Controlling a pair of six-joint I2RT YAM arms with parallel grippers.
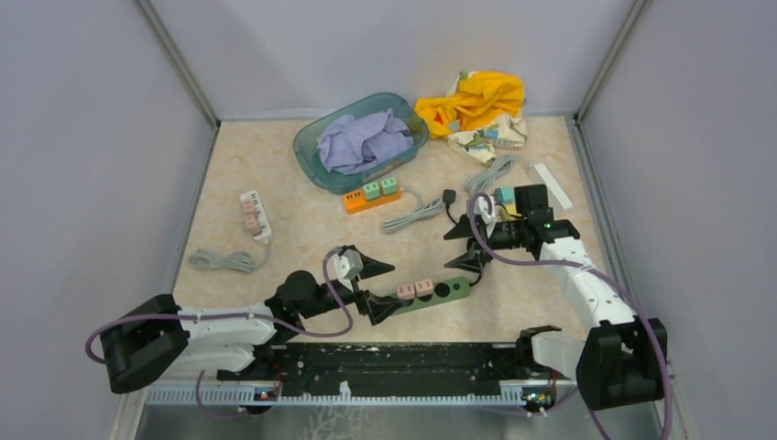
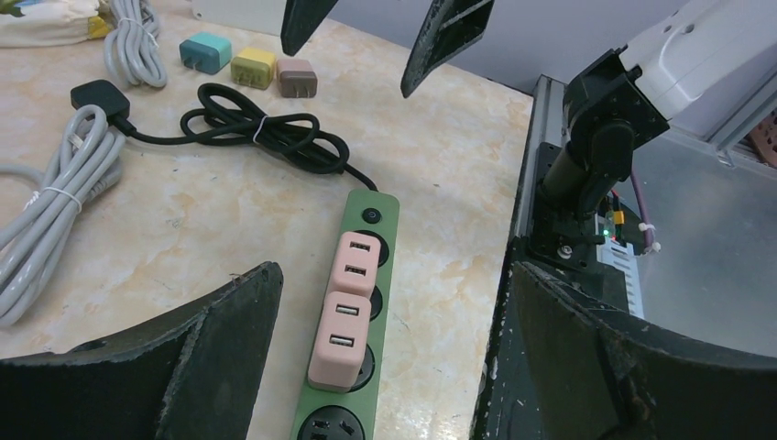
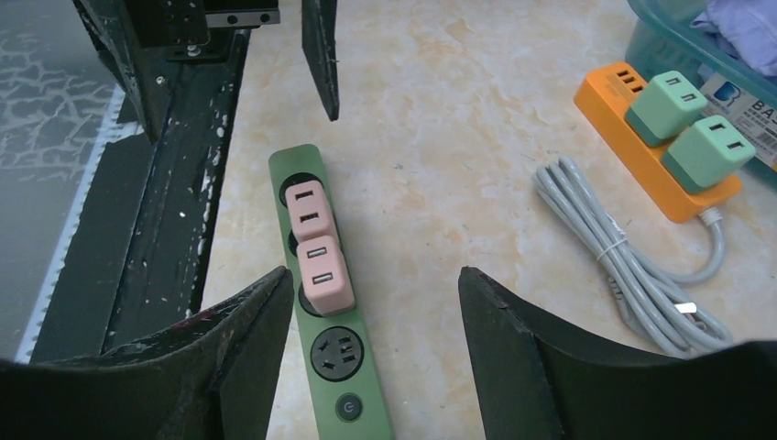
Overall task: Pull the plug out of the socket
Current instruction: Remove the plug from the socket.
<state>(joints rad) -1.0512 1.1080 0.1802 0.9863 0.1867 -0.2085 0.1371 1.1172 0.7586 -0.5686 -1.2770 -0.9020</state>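
Spread and empty, the left gripper and right gripper are held flanking the green socket strip, pink plugs seated.

Green power strip lying flat, two pink plugs seated side by side (both fully in)

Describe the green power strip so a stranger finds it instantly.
On the beige table, look near the middle of the front edge. The green power strip lies there holding two pink adapters; unlike the orange strip and white strip behind, it has a black cord.
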